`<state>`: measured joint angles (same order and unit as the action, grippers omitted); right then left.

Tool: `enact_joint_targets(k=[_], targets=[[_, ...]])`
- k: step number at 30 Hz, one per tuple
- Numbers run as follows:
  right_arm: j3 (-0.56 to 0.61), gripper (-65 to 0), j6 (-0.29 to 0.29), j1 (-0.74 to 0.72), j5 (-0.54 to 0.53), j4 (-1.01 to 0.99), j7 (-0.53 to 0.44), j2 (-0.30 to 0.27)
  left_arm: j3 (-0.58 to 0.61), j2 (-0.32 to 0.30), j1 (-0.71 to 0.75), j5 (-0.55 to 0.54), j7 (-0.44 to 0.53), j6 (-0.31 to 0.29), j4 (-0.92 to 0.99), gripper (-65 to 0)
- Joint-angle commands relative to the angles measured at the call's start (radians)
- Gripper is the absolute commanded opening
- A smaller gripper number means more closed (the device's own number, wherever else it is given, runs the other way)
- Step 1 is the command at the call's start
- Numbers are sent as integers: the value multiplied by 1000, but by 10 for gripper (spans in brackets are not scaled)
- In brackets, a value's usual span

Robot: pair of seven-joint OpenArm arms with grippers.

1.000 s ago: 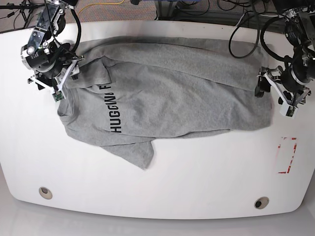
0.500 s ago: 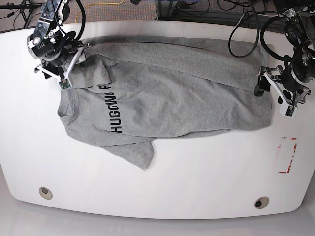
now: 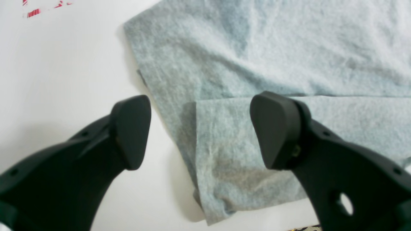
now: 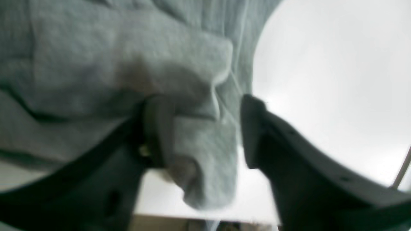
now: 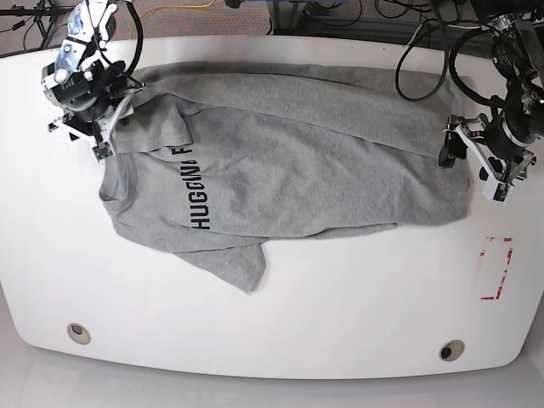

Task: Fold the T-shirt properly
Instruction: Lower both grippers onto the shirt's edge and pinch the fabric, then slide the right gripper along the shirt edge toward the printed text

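Observation:
The grey T-shirt (image 5: 314, 161) lies spread across the white table (image 5: 340, 297), rumpled, with black lettering facing up at its left part. My right gripper (image 5: 109, 127) is at the shirt's far left corner. In the right wrist view a bunched fold of the T-shirt (image 4: 112, 57) sits between the narrowed jaws of that gripper (image 4: 205, 128), with a thin gap left at one finger. My left gripper (image 5: 472, 172) hovers open at the shirt's right edge. In the left wrist view this gripper (image 3: 199, 128) straddles a folded corner of the T-shirt (image 3: 273, 48), one finger over bare table.
A red-and-white marking (image 5: 495, 268) is stuck on the table at the right, also seen as the marking (image 3: 45, 8) in the left wrist view. Two round holes (image 5: 78, 333) (image 5: 451, 350) sit near the front edge. Cables hang behind the far edge.
My right gripper has moved toward the far left corner of the shirt and its jaws have narrowed around a fold of cloth. The left arm and the shirt's body have stayed put.

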<state>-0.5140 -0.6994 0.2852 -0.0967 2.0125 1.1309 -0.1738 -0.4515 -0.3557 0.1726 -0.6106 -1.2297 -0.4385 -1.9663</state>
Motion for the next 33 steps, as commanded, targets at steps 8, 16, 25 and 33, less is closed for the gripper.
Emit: enact_joint_targets(k=[8, 16, 25, 33], targets=[[-94, -564, 1, 81, 15, 17, -32, -26, -7, -16, -3, -10, 18, -1, 17, -165], [-93, -542, 1, 110, 15, -149, -163, -25, -7, -12, 31, -10, 18, -1, 60, -165], [-91, -544, 1, 111, 19, -306, -280, -45, -8, -10, 117, -12, 18, -3, 64, -165], [-93, -545, 1, 113, 19, -301, -280, -56, -8, -7, 157, -10, 18, -3, 126, -165]])
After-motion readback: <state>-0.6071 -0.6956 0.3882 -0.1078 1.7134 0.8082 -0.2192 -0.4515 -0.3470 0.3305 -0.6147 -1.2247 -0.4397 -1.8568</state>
